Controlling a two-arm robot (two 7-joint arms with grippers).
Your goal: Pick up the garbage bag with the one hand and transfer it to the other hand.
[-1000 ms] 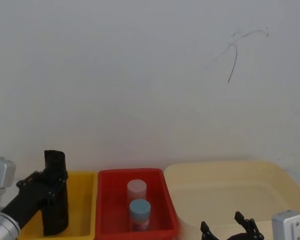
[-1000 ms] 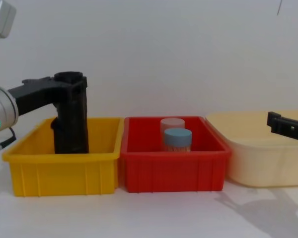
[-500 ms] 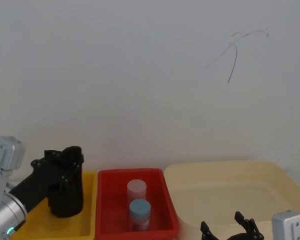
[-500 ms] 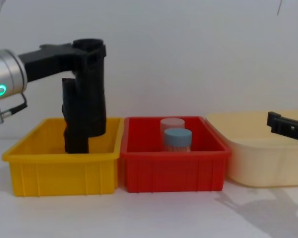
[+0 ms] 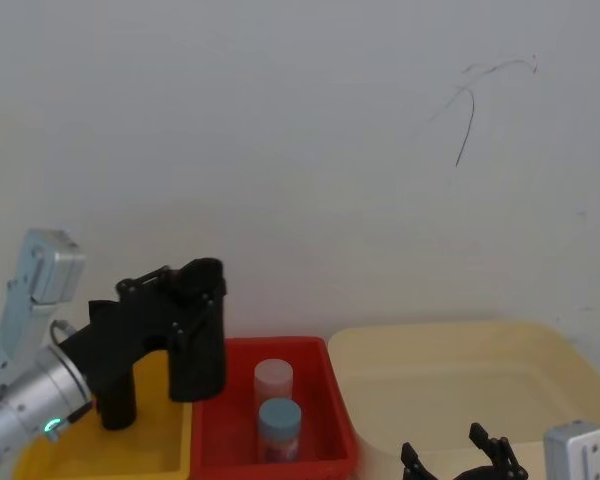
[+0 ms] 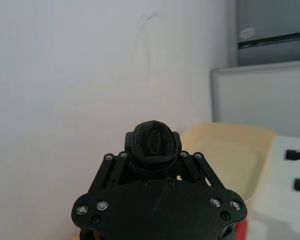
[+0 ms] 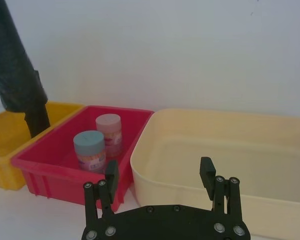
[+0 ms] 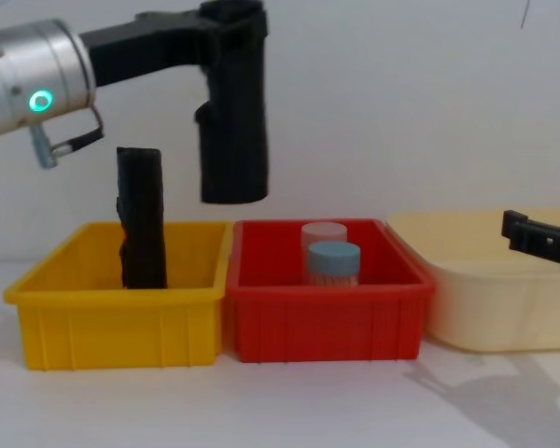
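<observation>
1 garbage bag hangs top-clamped in the left pincer. Gripped so high, it may swing and miss the wide-open right pincer.

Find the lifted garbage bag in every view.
Head view: garbage bag lower left, in the left gripper.
Chest view: garbage bag upper left of centre.
Left wrist view: garbage bag centre, seen end-on.
Right wrist view: garbage bag upper left corner.
Shared landmark: cream tub, with the open right gripper before it.
</observation>
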